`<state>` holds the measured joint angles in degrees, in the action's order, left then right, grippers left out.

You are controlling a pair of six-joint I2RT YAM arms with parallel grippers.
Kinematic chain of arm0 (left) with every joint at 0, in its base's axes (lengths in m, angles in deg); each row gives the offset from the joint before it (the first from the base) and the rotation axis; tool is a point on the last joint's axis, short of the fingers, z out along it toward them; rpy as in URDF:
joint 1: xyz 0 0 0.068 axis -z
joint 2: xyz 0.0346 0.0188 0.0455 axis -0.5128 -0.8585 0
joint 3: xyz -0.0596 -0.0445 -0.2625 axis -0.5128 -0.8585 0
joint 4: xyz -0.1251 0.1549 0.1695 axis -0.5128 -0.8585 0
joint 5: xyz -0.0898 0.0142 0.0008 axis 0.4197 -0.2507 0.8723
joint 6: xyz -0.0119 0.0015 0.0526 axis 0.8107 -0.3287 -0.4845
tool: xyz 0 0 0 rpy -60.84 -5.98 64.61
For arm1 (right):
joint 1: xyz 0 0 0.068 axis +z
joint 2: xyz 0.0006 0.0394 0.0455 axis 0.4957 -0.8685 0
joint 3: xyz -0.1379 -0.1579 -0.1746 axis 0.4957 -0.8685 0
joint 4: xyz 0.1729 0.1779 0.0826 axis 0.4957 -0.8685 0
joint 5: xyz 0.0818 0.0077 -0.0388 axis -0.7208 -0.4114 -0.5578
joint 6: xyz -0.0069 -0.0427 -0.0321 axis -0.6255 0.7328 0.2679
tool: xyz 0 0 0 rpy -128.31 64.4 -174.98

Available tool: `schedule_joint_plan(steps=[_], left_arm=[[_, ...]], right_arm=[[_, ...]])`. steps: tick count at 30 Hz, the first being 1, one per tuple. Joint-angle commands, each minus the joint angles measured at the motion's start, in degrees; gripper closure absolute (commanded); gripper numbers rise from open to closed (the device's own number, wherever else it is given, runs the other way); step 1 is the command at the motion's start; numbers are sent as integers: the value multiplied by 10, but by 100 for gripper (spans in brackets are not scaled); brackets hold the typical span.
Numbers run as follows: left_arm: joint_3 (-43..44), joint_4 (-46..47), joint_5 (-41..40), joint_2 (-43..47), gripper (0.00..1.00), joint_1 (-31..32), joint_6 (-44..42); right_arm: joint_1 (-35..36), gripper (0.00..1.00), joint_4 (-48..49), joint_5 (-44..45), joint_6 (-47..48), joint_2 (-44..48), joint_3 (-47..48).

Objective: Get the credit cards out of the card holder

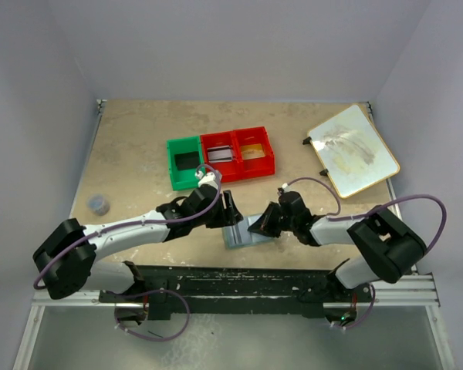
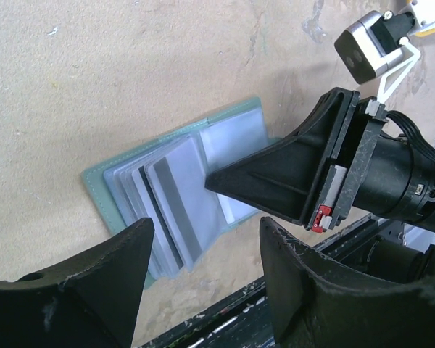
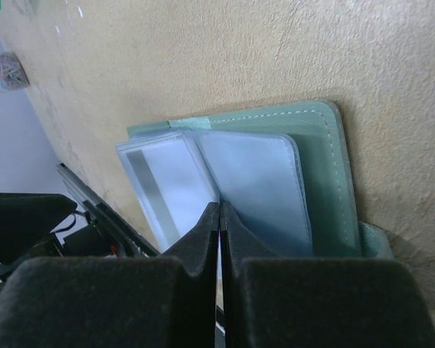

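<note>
Pale walls close round a tan surface (image 1: pixel 131 139). Near its near edge, about midway along, the card holder (image 1: pixel 241 233) lies spread open with its pockets facing up, so the pocket mouths can be reached. Several grey cards (image 2: pixel 175 199) fan out of one half, one of them showing a dark stripe, and none is clear of the holder.

The right hand (image 3: pixel 219 217) is clenched, its tips meeting low over the fold between the two halves. It looks placed to pin the holder down or to nip a card's edge — I cannot tell which, since nothing shows between the tips.

The left hand (image 1: pixel 230 211) is released, fingers wide and holding nothing. It hovers just above the fanned cards — likely poised to draw one out while the other hand steadies the holder.

Red and green bins (image 1: pixel 220 158) sit toward the far edge, side by side.
</note>
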<state>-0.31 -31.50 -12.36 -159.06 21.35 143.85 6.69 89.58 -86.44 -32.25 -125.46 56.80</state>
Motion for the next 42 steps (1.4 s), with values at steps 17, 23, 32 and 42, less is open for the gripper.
schedule_joint_plan(steps=[17, 23, 32, 42], left_arm=[[-23, 115, 32, -71, 45, 5, 44], [-30, 105, 16, -58, 45, 7, 48], [-39, 91, 4, -40, 45, 11, 46], [-42, 102, -1, -63, 45, 12, 54]], right_arm=[[-4, 100, 4, 7, 7, -49, -21], [-4, 100, 3, 6, 8, -51, -21], [-4, 100, 9, 6, 8, -56, -21], [-4, 100, 2, 5, 10, -50, -19]])
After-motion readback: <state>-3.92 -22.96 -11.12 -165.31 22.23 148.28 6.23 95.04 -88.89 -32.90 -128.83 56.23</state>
